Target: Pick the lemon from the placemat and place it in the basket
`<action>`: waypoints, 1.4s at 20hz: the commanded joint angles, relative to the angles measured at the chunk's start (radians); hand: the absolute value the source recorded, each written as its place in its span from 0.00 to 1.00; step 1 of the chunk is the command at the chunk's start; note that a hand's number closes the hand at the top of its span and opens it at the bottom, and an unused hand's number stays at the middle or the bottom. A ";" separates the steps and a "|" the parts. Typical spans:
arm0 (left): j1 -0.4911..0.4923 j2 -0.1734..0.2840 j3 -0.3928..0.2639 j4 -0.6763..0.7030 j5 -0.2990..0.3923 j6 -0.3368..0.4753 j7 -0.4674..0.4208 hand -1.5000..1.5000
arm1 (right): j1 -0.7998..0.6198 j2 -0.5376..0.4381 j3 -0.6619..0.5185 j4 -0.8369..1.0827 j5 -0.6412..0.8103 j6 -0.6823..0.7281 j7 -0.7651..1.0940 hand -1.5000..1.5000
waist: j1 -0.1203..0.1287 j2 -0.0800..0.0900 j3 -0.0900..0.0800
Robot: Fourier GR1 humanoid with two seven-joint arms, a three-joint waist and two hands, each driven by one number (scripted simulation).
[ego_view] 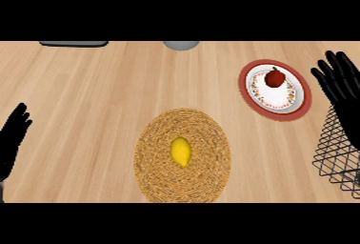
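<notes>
A yellow lemon lies in the middle of a round woven placemat on the wooden counter. A black wire basket stands at the right edge, partly cut off by the view. My right hand is raised over the basket's far side, fingers straight and spread, holding nothing, well right of the lemon. At the left edge my left hand rests open with fingers up, far from the placemat.
A red-rimmed patterned plate with a red apple on it sits at the back right, between placemat and basket. A grey round object and a dark flat item show at the counter's far edge.
</notes>
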State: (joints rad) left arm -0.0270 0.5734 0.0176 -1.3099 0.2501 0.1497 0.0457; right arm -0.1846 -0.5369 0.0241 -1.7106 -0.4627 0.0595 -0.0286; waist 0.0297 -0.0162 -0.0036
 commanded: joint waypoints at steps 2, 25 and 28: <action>-0.058 -0.045 -0.058 -0.105 -0.028 -0.018 -0.036 0.50 | -0.118 0.075 0.167 0.033 0.138 -0.042 0.051 1.00 | -0.003 0.019 0.003; -0.170 -0.150 -0.221 -0.199 -0.070 -0.109 -0.080 0.50 | -0.628 0.440 0.750 0.267 1.171 -0.155 0.773 0.00 | -0.049 -0.004 -0.001; -0.174 -0.133 -0.215 -0.216 -0.069 -0.119 -0.066 0.50 | -0.701 0.442 0.781 0.246 1.086 0.121 0.896 0.00 | -0.040 -0.006 -0.001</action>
State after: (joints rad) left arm -0.2005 0.4351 -0.1987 -1.5137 0.1856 0.0303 -0.0318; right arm -0.7893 -0.0852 0.7866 -1.4526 0.6296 -0.0463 0.6978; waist -0.0101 -0.0203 -0.0047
